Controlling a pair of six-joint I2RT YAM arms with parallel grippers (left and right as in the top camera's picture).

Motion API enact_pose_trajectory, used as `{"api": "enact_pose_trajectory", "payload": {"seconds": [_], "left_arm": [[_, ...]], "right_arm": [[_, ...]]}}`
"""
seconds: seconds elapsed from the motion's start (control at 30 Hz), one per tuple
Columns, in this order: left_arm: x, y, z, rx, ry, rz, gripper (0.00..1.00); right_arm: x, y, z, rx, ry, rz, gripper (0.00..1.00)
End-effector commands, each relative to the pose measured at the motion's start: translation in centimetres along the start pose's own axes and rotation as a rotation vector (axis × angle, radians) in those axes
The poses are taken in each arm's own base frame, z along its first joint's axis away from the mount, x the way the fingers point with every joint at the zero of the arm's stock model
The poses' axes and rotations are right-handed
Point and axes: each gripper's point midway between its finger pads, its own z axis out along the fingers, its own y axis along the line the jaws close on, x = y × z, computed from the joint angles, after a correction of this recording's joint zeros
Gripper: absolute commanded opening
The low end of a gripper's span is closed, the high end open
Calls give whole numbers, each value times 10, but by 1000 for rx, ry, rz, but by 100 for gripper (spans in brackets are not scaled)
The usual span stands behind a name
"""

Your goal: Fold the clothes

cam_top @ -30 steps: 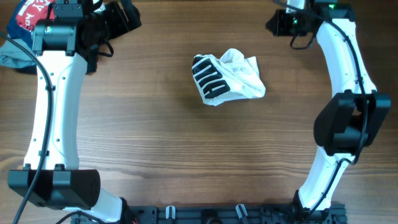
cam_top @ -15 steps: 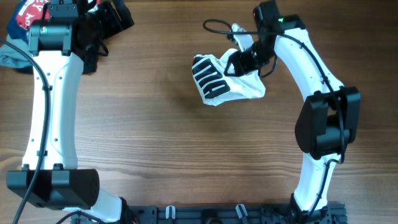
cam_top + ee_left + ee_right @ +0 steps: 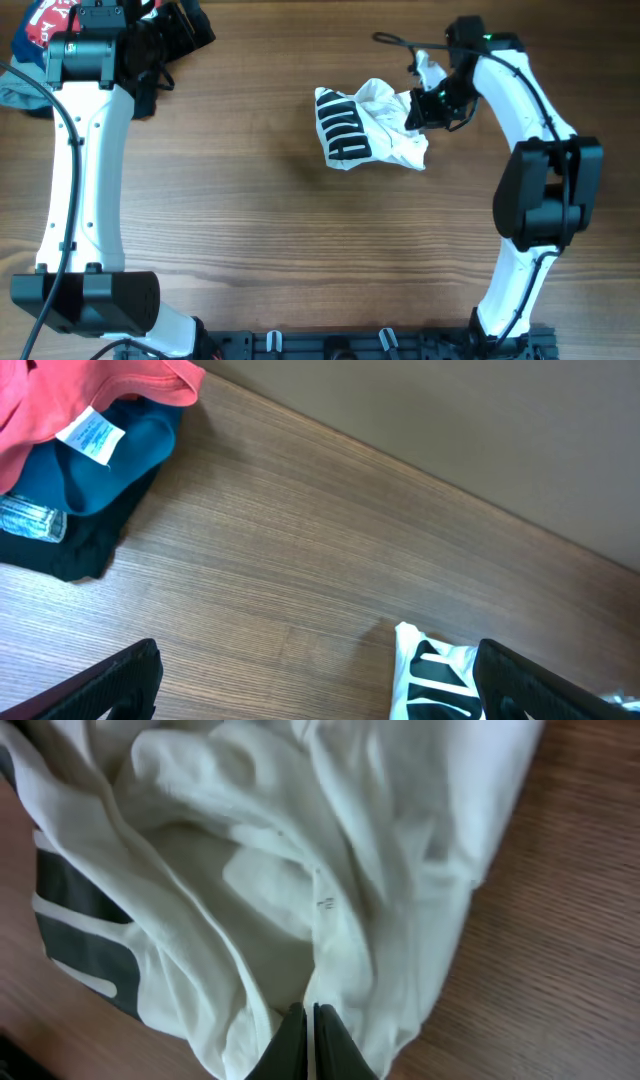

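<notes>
The clothes (image 3: 365, 130) are one crumpled white garment with a black bar-striped print, lying at the middle back of the table. My right gripper (image 3: 418, 112) is at the garment's right edge. In the right wrist view its fingers (image 3: 312, 1030) are pressed together on a fold of the white fabric (image 3: 260, 870). My left gripper (image 3: 185, 25) is at the far back left, away from the garment. In the left wrist view its fingers (image 3: 320, 700) are wide apart and empty, with the garment's striped corner (image 3: 430, 680) beyond them.
A pile of other clothes (image 3: 30, 45) lies at the back left corner: pink (image 3: 60, 390), teal (image 3: 110, 470) and black (image 3: 60, 550) pieces. The table's far edge (image 3: 420, 455) meets a grey wall. A rack (image 3: 380, 342) runs along the front edge.
My right arm swung in from the back right corner onto the garment, then drew back right. The garment's shape shifted and it moved slightly right. The left arm has barely moved.
</notes>
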Motion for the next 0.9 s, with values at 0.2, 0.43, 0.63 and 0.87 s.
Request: {"api": "enact_pose_trajectory", "payload": {"seconds": [0.2, 0.43, 0.63, 0.87], "left_arm": [[1, 4, 5, -16, 6, 12, 100], [1, 4, 5, -16, 7, 11, 100], [2, 5, 5, -17, 10, 11, 100], [2, 5, 5, -17, 11, 11, 100]], "right_arm": [[-30, 40, -26, -61, -150, -15, 29], [-35, 46, 25, 58, -104, 4, 39], [-33, 53, 49, 109, -69, -17, 23], [-25, 86, 71, 100, -33, -97, 21]]}}
